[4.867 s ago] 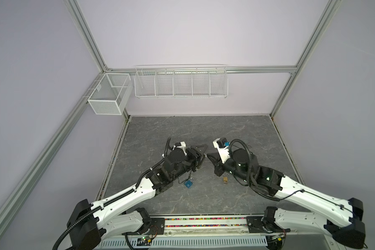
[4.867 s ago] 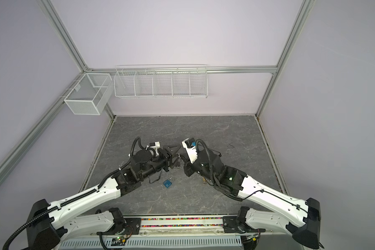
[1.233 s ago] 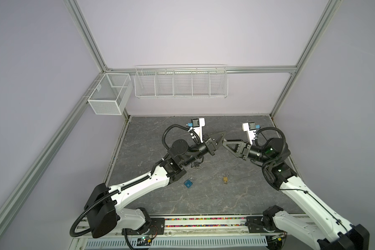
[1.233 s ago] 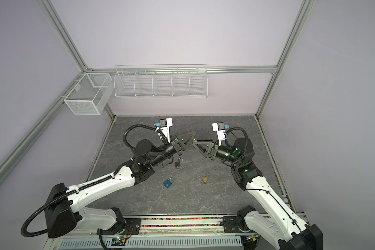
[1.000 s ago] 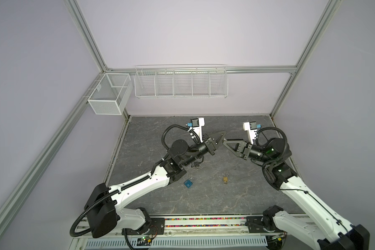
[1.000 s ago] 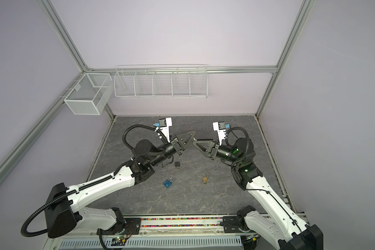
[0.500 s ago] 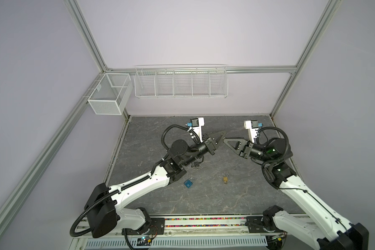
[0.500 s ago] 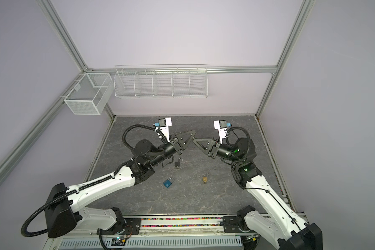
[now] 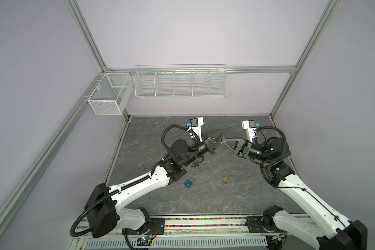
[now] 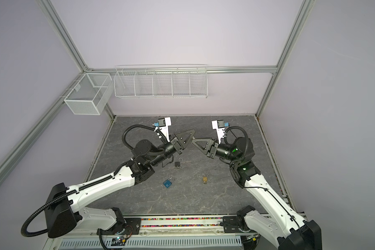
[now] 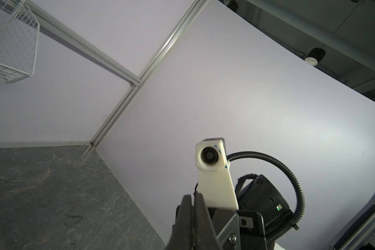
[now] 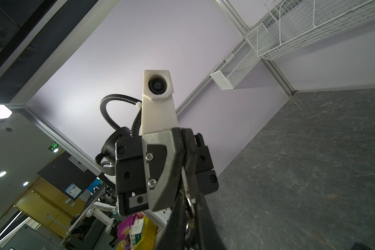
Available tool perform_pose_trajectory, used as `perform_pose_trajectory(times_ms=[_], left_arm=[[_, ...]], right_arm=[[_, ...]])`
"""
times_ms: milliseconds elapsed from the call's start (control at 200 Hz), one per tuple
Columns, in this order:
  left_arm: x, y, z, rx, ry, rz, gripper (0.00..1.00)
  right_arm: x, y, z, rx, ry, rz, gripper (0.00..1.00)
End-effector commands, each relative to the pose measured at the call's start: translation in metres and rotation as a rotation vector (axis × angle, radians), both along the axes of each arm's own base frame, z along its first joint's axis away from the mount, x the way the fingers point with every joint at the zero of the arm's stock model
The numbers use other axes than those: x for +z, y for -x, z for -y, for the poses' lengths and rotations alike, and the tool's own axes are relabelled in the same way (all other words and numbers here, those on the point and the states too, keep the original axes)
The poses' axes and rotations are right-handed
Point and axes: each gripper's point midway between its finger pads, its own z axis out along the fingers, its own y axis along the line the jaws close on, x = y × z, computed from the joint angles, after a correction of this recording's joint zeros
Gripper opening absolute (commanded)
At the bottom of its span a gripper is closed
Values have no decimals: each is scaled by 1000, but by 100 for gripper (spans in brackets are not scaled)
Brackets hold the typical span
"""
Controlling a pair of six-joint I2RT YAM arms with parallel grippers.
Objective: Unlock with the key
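Note:
Both grippers hang above the grey table (image 9: 204,201), tip to tip. My left gripper (image 9: 223,131) (image 10: 193,131) is shut, fingers pressed together in the left wrist view (image 11: 192,195). In the right wrist view a silver key (image 12: 185,184) with a ring (image 12: 189,203) runs from between the left gripper's fingers (image 12: 160,164) into my right gripper (image 12: 187,194), which is closing on it. My right gripper (image 9: 222,140) (image 10: 193,140) points left. Three padlocks lie below: black (image 10: 178,163), blue (image 9: 188,183) (image 10: 167,183), brass (image 9: 225,179) (image 10: 205,179).
A white wire rack (image 9: 181,83) hangs on the back wall and a mesh basket (image 9: 108,95) on the left rail. Walls and aluminium posts close the table on three sides. The left arm's forearm (image 9: 147,184) crosses above the table's left part.
My right gripper's jaws are now closing on the key at the left gripper's tip. About five seconds ago both grippers were lower over the table; now they are raised.

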Motion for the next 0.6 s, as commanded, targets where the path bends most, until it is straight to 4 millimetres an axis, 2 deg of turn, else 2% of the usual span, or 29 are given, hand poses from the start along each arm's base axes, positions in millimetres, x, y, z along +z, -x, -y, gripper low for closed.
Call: perform_pose_trajectory(times_ms=[0,270,335,355,365,390,455,515,595], left_arm=[[17,2,-2,10,22,39,0],[17,3,-4,15,22,35,0],[19,4,-7,19,25,36,0],[20,4,-9,22,26,36,8],[20,4,-9,24,25,37,12],[20,5,-11,29,19,35,22],[18,3,-18,60,-9,25,40],[9,1,-26,99,-55,-5,48],[-6,-1,-40,156,-125,-46,54]], right_arm=[[12,3,1,-2,-5,29,7],[11,6,6,-39,47,39,6],[5,4,7,-60,86,25,6],[-2,2,7,-69,106,7,6],[7,3,8,-77,104,23,6],[5,2,9,-87,122,11,6],[-4,-1,10,-104,164,-21,6],[-14,-1,13,-116,206,-46,6],[-33,-2,19,-161,276,-84,6]])
